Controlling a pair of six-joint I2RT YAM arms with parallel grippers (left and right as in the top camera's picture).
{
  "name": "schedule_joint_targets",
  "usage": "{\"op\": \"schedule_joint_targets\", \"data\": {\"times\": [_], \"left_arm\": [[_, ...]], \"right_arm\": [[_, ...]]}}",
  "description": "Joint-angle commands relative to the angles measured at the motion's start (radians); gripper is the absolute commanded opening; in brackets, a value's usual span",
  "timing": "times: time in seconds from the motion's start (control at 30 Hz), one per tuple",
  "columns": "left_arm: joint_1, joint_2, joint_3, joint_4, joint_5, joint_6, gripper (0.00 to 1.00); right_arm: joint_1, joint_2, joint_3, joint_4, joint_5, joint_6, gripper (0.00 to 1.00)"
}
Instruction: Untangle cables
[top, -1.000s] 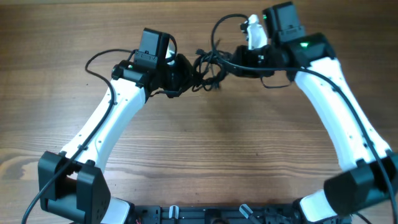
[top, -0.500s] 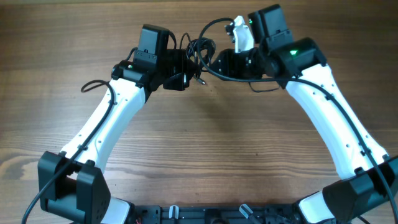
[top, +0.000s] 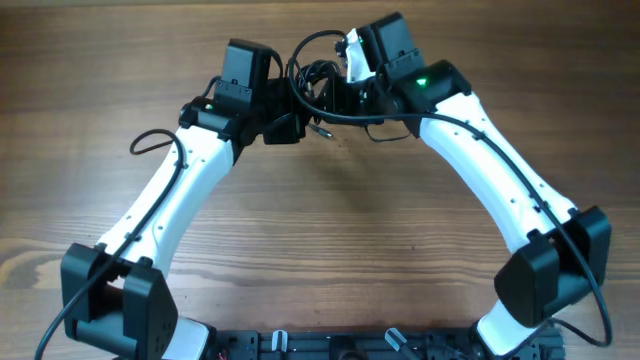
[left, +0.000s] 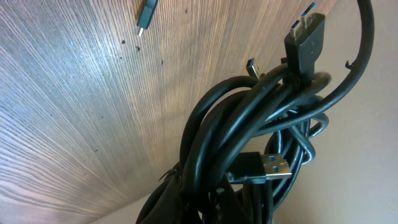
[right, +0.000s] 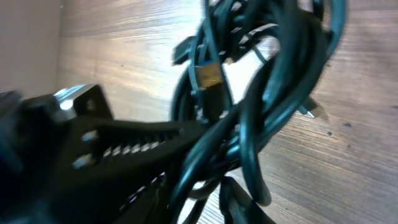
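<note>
Over the table (top: 330, 230), black cables (left: 249, 118) bunched, left gripper (top: 293, 112) clamped on them, right gripper (top: 345, 95) state unclear

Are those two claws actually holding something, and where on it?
The left gripper holds the tangled cables, clamped on the thick bunched part of the bundle. The right gripper reaches into the loops; blur hides whether it grips.
</note>
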Motion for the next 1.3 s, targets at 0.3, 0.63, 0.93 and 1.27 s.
{"op": "schedule_joint_targets", "data": {"times": [0.3,0.63,0.93,1.27], "left_arm": [[0.003,-0.034,0.019,0.007,0.048,0.135,0.04],[0.098,-0.034,0.018,-0.015,0.000,0.442,0.04],[0.113,-0.034,0.018,-0.074,0.000,0.679,0.04],[0.105,-0.034,0.018,-0.176,0.000,0.871,0.04]], "right_arm": [[-0.019,0.068,0.003,0.055,0.114,0.058,0.04],[-0.203,-0.063,0.004,-0.334,-0.060,-0.336,0.04],[-0.350,-0.061,0.124,-0.524,0.100,-0.457,0.04],[-0.468,-0.060,0.311,-0.262,-0.412,-0.311,0.04]]}}
